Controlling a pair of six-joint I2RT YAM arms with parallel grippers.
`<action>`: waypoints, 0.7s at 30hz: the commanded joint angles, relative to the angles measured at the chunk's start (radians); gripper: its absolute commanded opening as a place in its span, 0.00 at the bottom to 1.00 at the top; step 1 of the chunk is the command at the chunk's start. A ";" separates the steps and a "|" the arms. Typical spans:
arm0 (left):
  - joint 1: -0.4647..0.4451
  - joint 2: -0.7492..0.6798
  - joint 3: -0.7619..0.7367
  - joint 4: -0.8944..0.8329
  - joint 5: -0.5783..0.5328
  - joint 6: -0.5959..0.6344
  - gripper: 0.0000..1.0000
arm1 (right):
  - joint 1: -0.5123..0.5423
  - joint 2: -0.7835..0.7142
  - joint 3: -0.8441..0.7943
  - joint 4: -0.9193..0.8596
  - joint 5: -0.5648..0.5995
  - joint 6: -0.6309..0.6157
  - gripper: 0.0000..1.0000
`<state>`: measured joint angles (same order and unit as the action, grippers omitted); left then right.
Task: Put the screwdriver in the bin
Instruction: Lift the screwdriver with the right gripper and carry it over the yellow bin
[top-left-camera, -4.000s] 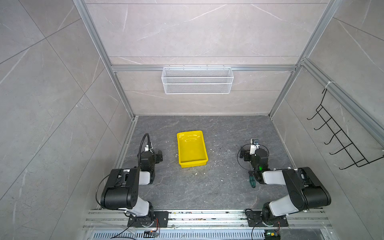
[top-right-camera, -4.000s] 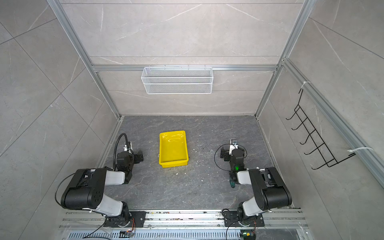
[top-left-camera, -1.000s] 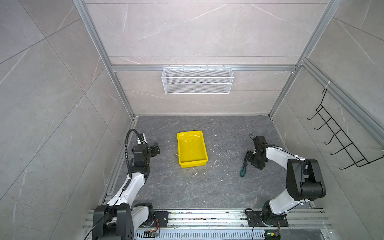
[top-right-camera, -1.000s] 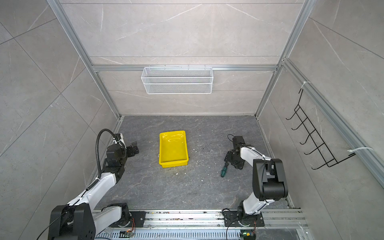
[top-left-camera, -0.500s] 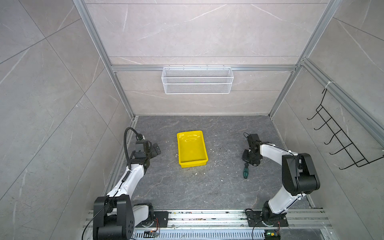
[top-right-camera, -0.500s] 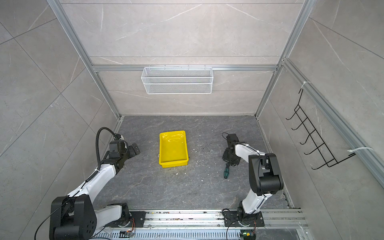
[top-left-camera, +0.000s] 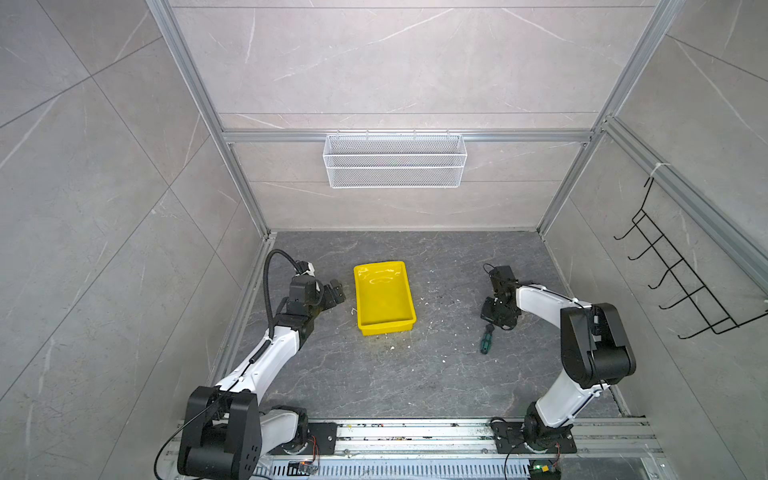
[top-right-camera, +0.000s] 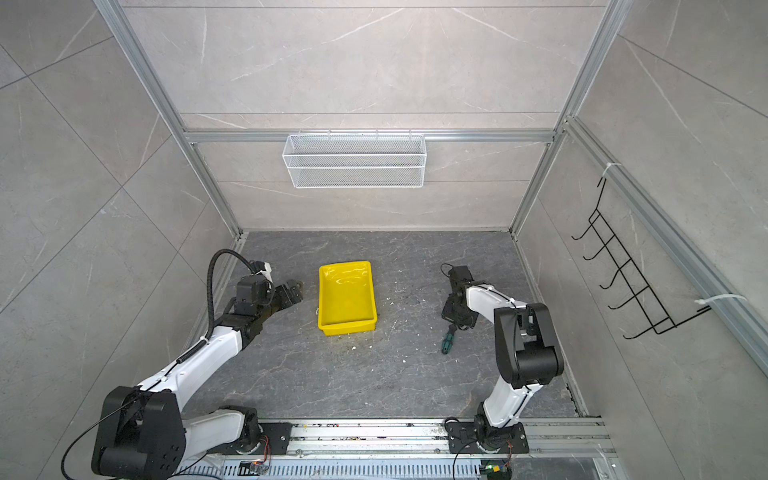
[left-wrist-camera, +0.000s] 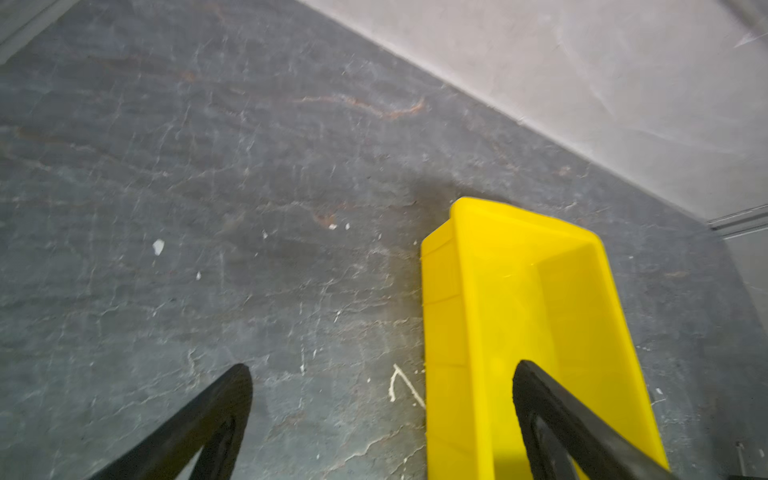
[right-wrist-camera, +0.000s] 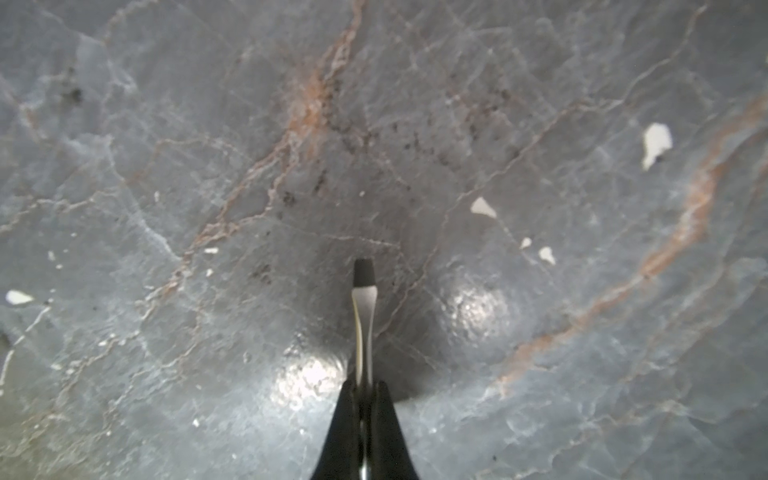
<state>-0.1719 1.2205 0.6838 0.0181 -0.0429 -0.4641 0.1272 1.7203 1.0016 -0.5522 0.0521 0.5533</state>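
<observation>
Your right gripper (right-wrist-camera: 365, 386) clenches its jaws on the screwdriver (right-wrist-camera: 363, 316) shaft, down at the grey counter (top-left-camera: 395, 374). Your left gripper (left-wrist-camera: 382, 365) holds its jaws wide near the bin (left-wrist-camera: 498, 257).

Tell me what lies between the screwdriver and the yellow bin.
Only bare grey floor, dotted with small white flecks, lies between the screwdriver and the bin; both top views show it.

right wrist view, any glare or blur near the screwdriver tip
Right wrist view: two bright glare patches on the floor flank the screwdriver shaft; tip sharp, frame edges soft. Left wrist view: bin slightly blurred. Both top views: even light, sharp.
</observation>
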 joint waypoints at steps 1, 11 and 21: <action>0.006 -0.016 0.019 -0.027 -0.059 0.003 1.00 | 0.015 -0.073 0.002 0.008 -0.040 -0.012 0.00; 0.006 -0.152 -0.096 -0.159 -0.416 -0.268 1.00 | 0.095 -0.091 0.179 -0.045 -0.072 0.014 0.00; 0.006 -0.164 -0.161 -0.069 -0.402 -0.309 1.00 | 0.360 0.205 0.666 -0.133 -0.039 0.030 0.00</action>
<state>-0.1677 1.0733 0.5129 -0.0994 -0.4210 -0.7567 0.4198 1.8343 1.5623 -0.6170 0.0029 0.5797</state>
